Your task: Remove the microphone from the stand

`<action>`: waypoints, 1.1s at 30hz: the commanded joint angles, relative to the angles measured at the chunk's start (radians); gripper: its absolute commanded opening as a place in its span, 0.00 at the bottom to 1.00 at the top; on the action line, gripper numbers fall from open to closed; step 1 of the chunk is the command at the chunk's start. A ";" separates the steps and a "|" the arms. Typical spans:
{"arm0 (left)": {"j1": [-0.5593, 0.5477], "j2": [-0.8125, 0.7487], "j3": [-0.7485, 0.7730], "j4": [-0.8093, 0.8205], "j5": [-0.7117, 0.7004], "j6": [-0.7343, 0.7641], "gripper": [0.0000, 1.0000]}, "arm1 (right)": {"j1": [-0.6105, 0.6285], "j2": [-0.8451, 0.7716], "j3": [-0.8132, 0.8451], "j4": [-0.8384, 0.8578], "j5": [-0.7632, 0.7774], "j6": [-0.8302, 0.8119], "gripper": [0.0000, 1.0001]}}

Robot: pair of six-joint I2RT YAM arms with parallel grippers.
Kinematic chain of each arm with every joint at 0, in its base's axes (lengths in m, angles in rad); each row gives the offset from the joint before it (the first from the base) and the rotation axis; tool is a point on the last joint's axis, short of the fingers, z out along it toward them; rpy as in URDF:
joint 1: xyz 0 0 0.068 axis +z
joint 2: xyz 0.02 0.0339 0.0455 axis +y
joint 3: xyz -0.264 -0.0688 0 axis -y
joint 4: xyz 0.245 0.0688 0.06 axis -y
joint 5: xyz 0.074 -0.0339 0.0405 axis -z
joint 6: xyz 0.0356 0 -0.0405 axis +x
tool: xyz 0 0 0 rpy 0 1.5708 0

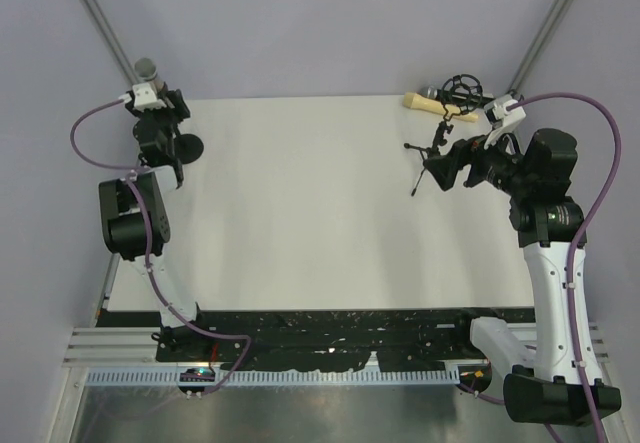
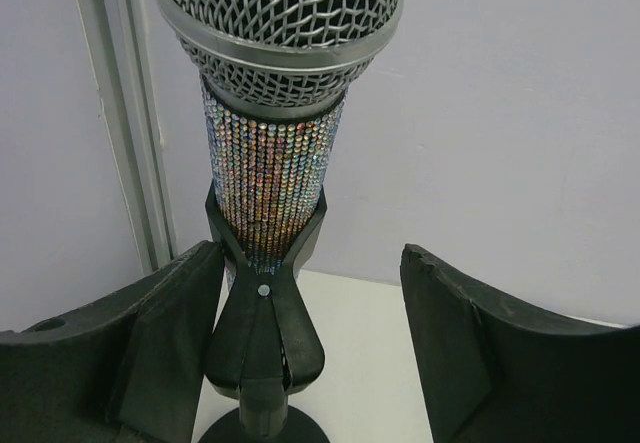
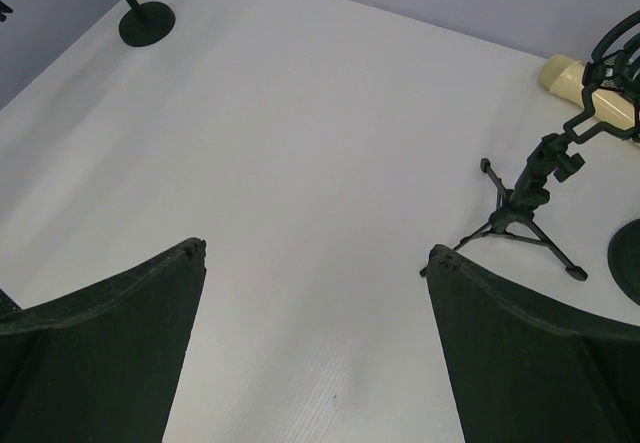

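Note:
The microphone (image 2: 275, 163) has a silver mesh head and a glittering body. It stands upright in the black clip of its stand (image 2: 262, 313) at the table's far left corner, and its head (image 1: 146, 67) also shows from above. The stand's round base (image 1: 186, 148) rests on the table. My left gripper (image 2: 310, 263) is open around the clip, just below the microphone body. Its left finger sits close against the clip and its right finger stands well apart. My right gripper (image 3: 317, 253) is open over bare table at the right, holding nothing.
A small black tripod stand (image 3: 525, 198) stands just ahead of my right gripper. Behind it a cream-handled microphone (image 1: 425, 103) lies by a black ring mount (image 1: 462, 90). Part of another round base (image 3: 628, 263) shows at the right edge. A metal frame post (image 2: 125, 113) rises behind the left stand.

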 commanded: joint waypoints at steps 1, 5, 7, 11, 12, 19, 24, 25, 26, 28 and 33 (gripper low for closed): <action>-0.004 0.036 0.070 0.097 -0.006 0.028 0.74 | -0.001 -0.014 0.030 -0.002 0.017 -0.025 0.95; -0.004 0.062 0.106 0.097 0.024 0.039 0.64 | -0.004 -0.006 0.033 -0.002 0.027 -0.030 0.95; -0.004 0.070 0.120 0.097 0.034 0.041 0.54 | -0.004 -0.005 0.034 -0.005 0.033 -0.037 0.95; 0.001 0.082 0.131 0.106 0.072 0.030 0.40 | -0.007 -0.014 0.028 -0.005 0.033 -0.045 0.95; 0.002 0.081 0.131 0.108 0.080 0.025 0.37 | -0.008 -0.014 0.027 -0.007 0.033 -0.045 0.95; 0.028 0.069 0.110 0.145 0.161 -0.033 0.20 | -0.013 -0.016 0.022 -0.005 0.034 -0.047 0.95; 0.051 0.020 0.045 0.207 0.362 -0.157 0.15 | -0.013 -0.011 0.022 0.002 0.033 -0.045 0.95; 0.056 0.012 0.036 0.226 0.415 -0.201 0.14 | -0.013 -0.008 0.022 0.002 0.031 -0.047 0.95; 0.059 0.003 0.024 0.249 0.463 -0.238 0.13 | -0.013 -0.006 0.022 0.004 0.028 -0.048 0.95; 0.060 -0.013 0.008 0.283 0.558 -0.296 0.13 | -0.013 -0.002 0.024 0.002 0.021 -0.048 0.95; 0.053 0.009 0.033 0.419 0.803 -0.568 0.11 | -0.013 0.015 0.042 0.004 -0.036 -0.050 0.95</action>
